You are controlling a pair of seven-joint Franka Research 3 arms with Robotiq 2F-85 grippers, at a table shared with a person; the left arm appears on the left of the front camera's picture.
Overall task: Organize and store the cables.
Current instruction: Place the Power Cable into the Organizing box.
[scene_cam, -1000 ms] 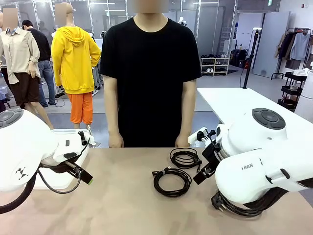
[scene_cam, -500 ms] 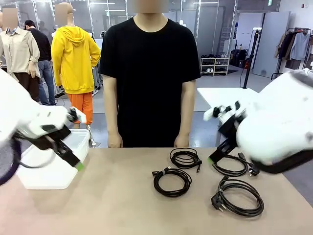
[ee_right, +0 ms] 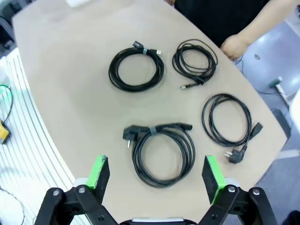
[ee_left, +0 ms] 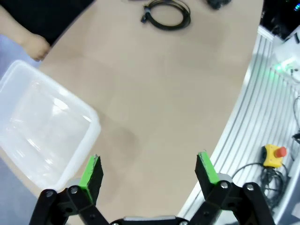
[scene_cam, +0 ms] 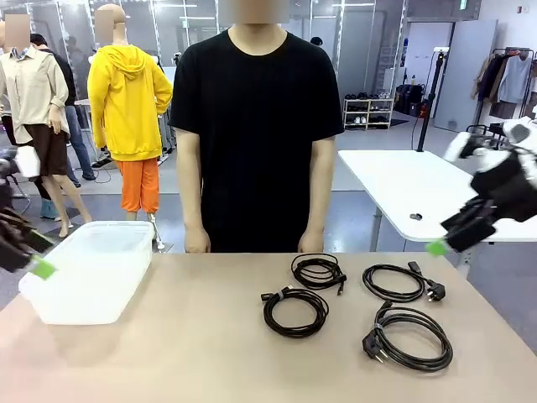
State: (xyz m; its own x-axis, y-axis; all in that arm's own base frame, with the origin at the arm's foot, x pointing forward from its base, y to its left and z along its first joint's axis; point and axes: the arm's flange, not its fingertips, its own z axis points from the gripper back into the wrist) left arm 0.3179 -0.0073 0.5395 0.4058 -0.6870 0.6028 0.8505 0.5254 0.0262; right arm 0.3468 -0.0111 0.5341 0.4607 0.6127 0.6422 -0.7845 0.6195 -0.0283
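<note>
The left gripper (scene_cam: 35, 265) in the front view is blurred and cut off by the picture's left edge, with one green pad showing. The right gripper (scene_cam: 438, 245) is also blurred, high at the right. Both wrist views show the jaws spread wide, holding nothing. The left wrist view crops the far table (ee_left: 178, 93), so one coil shows whole and another only as a sliver.

Four black cables (ee_right: 150, 131) lie coiled on the table's right half: a middle coil (scene_cam: 294, 333), a small coil (scene_cam: 319, 285) behind it, a plug-ended coil (scene_cam: 393, 298) to the right, and a thick coil (scene_cam: 407, 312) nearest the robot. One clear bin (scene_cam: 88, 269) sits on the left. One person (scene_cam: 256, 126) stands at the far edge.

A second ago both arms crowded the foreground, covering part of the bin and the two right-hand coils. They have since swung outward, and the coils have not moved.
</note>
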